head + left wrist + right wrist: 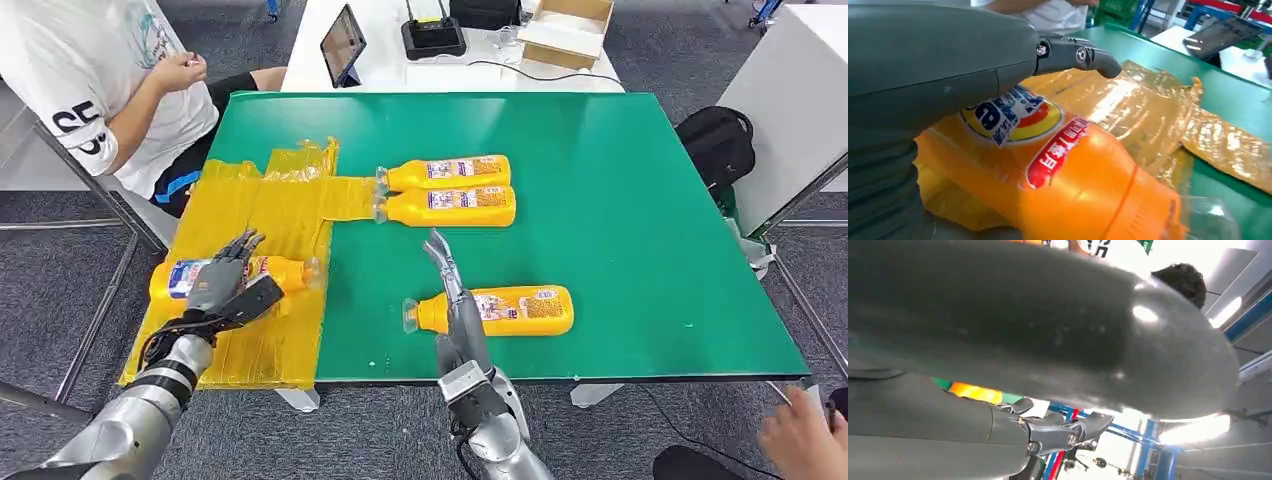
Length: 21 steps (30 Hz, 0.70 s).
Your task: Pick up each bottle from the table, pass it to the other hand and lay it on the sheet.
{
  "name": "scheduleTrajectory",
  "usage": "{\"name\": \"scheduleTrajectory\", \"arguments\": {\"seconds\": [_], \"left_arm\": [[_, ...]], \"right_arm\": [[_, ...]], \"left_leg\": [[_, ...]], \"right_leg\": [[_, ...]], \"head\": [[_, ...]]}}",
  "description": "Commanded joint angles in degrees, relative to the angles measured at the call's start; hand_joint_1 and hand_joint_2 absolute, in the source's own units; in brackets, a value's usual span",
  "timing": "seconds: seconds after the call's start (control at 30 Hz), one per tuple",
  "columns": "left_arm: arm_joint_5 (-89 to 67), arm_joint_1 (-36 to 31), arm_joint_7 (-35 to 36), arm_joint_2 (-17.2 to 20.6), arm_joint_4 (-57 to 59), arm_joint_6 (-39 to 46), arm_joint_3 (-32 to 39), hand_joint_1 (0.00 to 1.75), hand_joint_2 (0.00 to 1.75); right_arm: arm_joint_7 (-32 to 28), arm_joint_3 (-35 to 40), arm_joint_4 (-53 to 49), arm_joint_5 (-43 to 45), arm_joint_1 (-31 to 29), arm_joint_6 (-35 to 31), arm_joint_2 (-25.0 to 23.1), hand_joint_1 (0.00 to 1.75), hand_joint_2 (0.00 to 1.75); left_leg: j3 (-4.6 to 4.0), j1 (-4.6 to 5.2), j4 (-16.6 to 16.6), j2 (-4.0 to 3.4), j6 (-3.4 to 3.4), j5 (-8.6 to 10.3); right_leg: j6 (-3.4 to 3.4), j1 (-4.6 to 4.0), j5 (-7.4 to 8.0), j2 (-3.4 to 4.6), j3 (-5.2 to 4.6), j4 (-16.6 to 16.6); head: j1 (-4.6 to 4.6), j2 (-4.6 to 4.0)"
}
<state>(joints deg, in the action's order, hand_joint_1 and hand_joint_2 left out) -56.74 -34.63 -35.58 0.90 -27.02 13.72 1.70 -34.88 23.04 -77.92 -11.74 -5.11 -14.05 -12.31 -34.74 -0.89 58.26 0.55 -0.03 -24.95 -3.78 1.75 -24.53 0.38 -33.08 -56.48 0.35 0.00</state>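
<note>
the left hand (222, 283) rests open on a bottle (275, 272) lying on the sheet (270, 215) at 9 o'clock on the worktop (600, 180), while the right hand (452, 290) hangs over it, fingers released.

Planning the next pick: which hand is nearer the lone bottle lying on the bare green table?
Right. The right hand is raised, fingers extended, right beside the neck end of that bottle. The left hand rests on another bottle on the yellow sheet, well off to the side.
</note>
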Motion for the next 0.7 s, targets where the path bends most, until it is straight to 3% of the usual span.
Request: {"name": "scheduleTrajectory", "arguments": {"seconds": [0.03,0.33,0.43,0.5,0.53,0.57,0.7], "left_arm": [[9.4,0.1,-2.6,0.3,-2.4,-13.9,1.5,0.0,1.75],[20.8,2.6,-4.2,-0.2,-12.2,-19.8,0.6,0.0,1.75],[26.4,4.6,-4.4,-3.3,-18.8,-12.9,3.3,0.0,1.75],[27.2,6.7,-4.4,-5.7,-25.4,-3.4,3.0,0.0,1.75],[27.2,6.8,-4.4,-5.8,-25.5,-3.3,2.8,0.0,1.75],[25.8,8.0,-4.4,-6.9,-28.5,3.4,3.2,0.0,1.75],[30.0,14.0,-4.4,-9.2,-41.6,18.7,1.2,0.0,1.75]], "right_arm": [[1.2,-3.4,5.3,1.8,-2.5,-0.6,-0.4,0.0,0.0],[1.8,-5.3,5.9,3.0,-2.6,-0.7,-1.1,0.0,0.0],[2.4,-4.2,5.6,0.5,-2.4,-1.3,-0.4,0.0,0.0],[3.6,-2.1,5.6,-4.6,-2.8,-1.7,1.3,0.0,0.0],[3.6,-2.2,5.6,-4.6,-2.8,-1.7,1.4,0.0,0.0],[5.8,-1.4,6.0,-7.4,-3.2,-1.9,2.5,0.0,1.75],[12.2,-0.4,6.2,-16.5,-4.6,-2.4,5.8,0.0,1.75]], "left_leg": [[0.14,-0.07,0.0,-0.11,0.05,-0.02],[0.17,-0.07,0.0,-0.1,0.05,-0.03],[0.16,-0.08,0.0,-0.01,0.06,-0.04],[0.09,-0.03,0.0,0.02,0.04,-0.01],[0.15,-0.08,0.0,0.01,0.06,-0.05],[0.08,-0.05,0.0,0.03,0.06,-0.02],[-0.01,-0.03,0.0,0.06,0.07,-0.01]], "right_leg": [[0.2,-0.11,0.03,0.03,0.15,0.1],[0.2,-0.11,0.02,0.03,0.18,0.0],[0.19,-0.12,-0.02,-0.08,0.21,0.1],[0.1,-0.06,-0.01,-0.08,0.11,0.0],[0.18,-0.12,-0.03,-0.1,0.19,0.1],[0.12,-0.08,-0.01,-0.1,0.12,0.1],[0.09,-0.06,0.01,-0.1,0.07,0.1]], "head": [[-0.02,0.0],[-0.02,0.0],[-0.02,0.0],[-0.02,0.0],[0.0,0.0],[-0.02,0.0],[0.0,0.0]]}}
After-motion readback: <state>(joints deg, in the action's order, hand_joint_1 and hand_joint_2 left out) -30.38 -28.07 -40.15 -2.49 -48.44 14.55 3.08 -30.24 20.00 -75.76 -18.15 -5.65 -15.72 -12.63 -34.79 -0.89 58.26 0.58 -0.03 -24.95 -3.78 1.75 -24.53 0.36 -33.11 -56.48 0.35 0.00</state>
